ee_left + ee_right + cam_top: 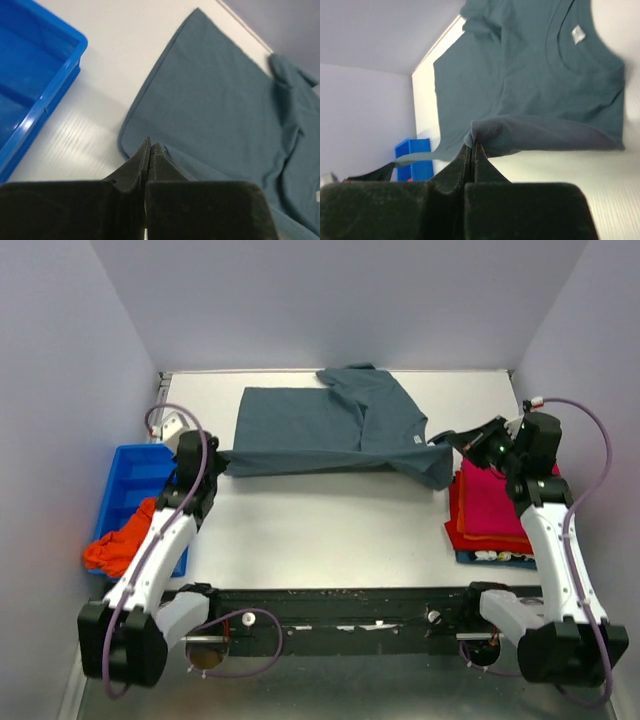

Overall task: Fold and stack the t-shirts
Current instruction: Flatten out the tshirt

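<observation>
- Fabric of the grey-blue t-shirt [330, 430] spreads over the far half of the table [330, 530]; its collar end is to the right, and one sleeve is bunched up near the back edge
- left gripper [215, 462] sits at the shirt's near left corner; in the left wrist view its jaws are pressed together with no gap, pinching the edge of the cloth
- right gripper [450, 440] is at the shirt's near right side; in the right wrist view its jaws are likewise fully closed, nipping a small pucker of the same cloth below the collar and its white tag [578, 34]
- between the two grips the near edge of the shirt runs as a taut band; the part by the right gripper hangs in a loose fold
- folded stack [490, 505] lies at the table's right edge, just beside the right arm; magenta-pink on top, red beneath, something dark at the bottom
- blue bin [135, 480] stands left of the table; an orange t-shirt [118, 545] is draped over its near end
</observation>
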Available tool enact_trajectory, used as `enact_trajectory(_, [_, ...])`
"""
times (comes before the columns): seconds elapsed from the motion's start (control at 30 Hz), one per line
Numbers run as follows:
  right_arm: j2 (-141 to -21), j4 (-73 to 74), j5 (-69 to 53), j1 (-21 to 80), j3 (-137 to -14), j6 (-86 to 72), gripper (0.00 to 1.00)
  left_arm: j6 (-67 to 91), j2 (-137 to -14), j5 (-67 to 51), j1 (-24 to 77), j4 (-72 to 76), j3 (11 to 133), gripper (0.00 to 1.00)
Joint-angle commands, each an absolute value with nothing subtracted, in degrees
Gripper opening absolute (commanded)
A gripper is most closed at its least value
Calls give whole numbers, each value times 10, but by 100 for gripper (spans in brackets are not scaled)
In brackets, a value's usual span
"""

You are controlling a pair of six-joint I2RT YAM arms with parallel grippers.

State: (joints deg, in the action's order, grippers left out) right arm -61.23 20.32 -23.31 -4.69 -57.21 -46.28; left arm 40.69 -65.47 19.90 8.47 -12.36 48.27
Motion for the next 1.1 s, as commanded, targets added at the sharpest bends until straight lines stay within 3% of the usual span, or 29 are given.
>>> enact_trajectory(0.0, [-512,275,-150,-51,-503,-443,1,475,-516,217,92,-91,360,0])
enact_trajectory(0.2, [-348,356,-153,-51,-395,-403,1,487,-375,214,95,-198,299,0])
enact_trajectory(0.37, [-330,383,-183,-50,-384,-360,1,497,-327,195,95,-243,280,0])
enact_trajectory(0.5, [-422,365,-167,-40,-420,-342,1,495,-372,188,95,-204,277,0])
enact_trajectory(0.87, [-688,333,-32,121,-594,-395,1,468,-533,217,124,-125,366,0])
enact_trajectory(1.07, [-797,342,-29,160,-677,-390,1,461,-583,238,127,-130,410,0])
